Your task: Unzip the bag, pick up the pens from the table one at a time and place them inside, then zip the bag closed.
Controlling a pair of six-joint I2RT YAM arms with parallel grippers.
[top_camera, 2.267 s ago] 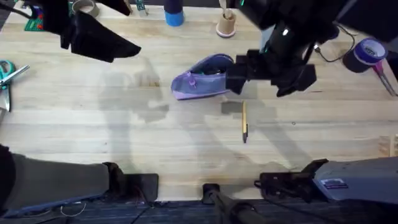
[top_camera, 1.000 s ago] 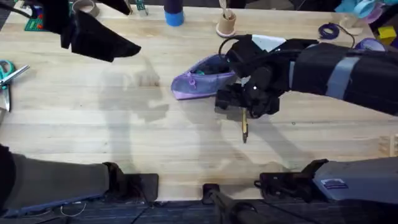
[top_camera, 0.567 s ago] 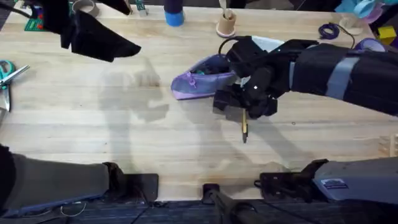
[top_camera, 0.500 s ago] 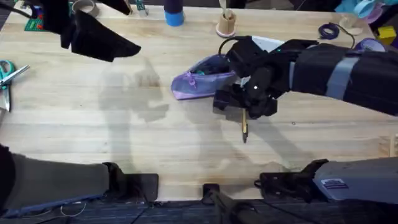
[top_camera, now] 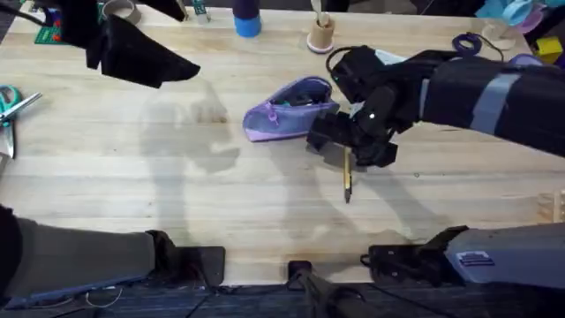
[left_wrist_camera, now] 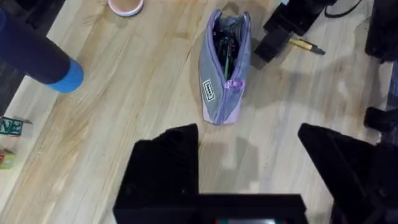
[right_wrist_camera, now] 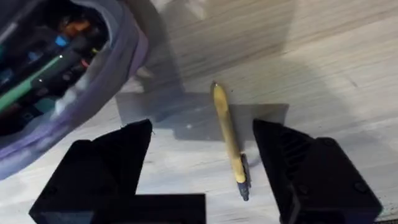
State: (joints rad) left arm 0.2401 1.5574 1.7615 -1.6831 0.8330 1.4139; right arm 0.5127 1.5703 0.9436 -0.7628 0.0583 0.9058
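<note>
Right gripper point(top_camera: 346, 147) reaches across the middle of the table point(top_camera: 177, 194) and hovers low over the upper end of the yellow-orange pen point(top_camera: 347, 177), its black fingers spread wide with nothing between them. Seen from the right wrist, the pen point(right_wrist_camera: 229, 138) lies flat on the wood in the gap between the two fingers point(right_wrist_camera: 106, 168), touching neither, with its dark tip toward the camera. From overhead the pen lies nearly straight up and down the table, dark tip toward the robot's side, just beside the lavender bag point(top_camera: 287, 110), which sits a little to the left of it and farther from the bases. Its zipper is open: the right wrist view shows the gaping mouth of the bag point(right_wrist_camera: 68, 74) with coloured pens already inside, and the left wrist view shows the bag point(left_wrist_camera: 222, 68) lying lengthwise with its slit open along the top and a lilac pull at the near end. Left gripper point(left_wrist_camera: 249, 168) hangs well apart from the bag, over bare wood toward the far left of the table, its fingers parted and empty. Scissors point(top_camera: 11, 106) lie at the left edge, and a blue cylinder point(top_camera: 247, 18) and a small wooden spool point(top_camera: 321, 34) stand along the far edge
</note>
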